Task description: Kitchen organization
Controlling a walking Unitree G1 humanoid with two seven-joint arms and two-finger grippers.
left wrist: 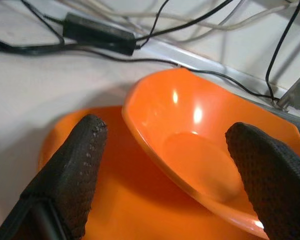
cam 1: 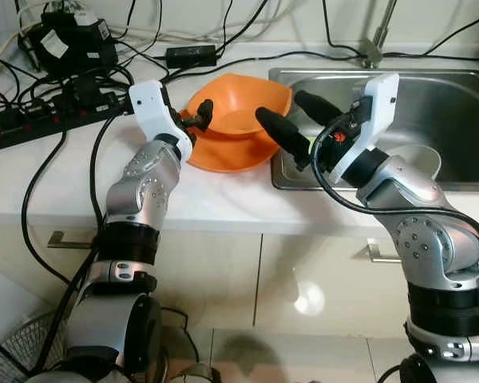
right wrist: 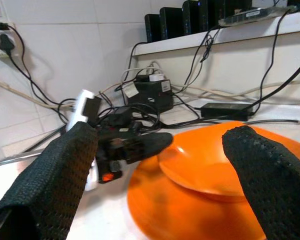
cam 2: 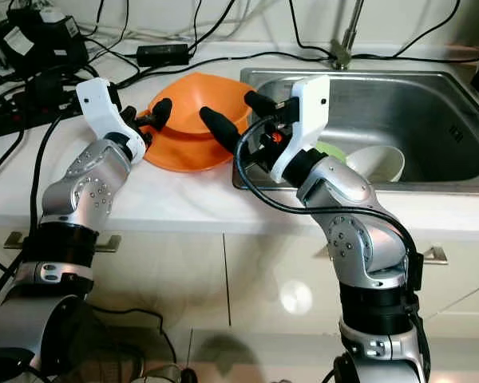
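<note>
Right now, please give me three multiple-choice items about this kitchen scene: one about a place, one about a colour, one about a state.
1. Where is the white bowl?
A. in the sink
B. on the floor
C. on the power strip

2. What colour are the two stacked dishes?
A. blue
B. orange
C. black

3. How is the right tool?
A. shut on a cable
B. shut on the white bowl
C. open

Answers: 1 A, it sits inside the steel basin. 2 B, both are orange. 3 C, its fingers stand apart with nothing between them.

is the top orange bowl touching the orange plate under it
Touching. In the left wrist view the tilted orange bowl rests with its underside on the orange plate. The right wrist view shows it sitting on the plate too.
</note>
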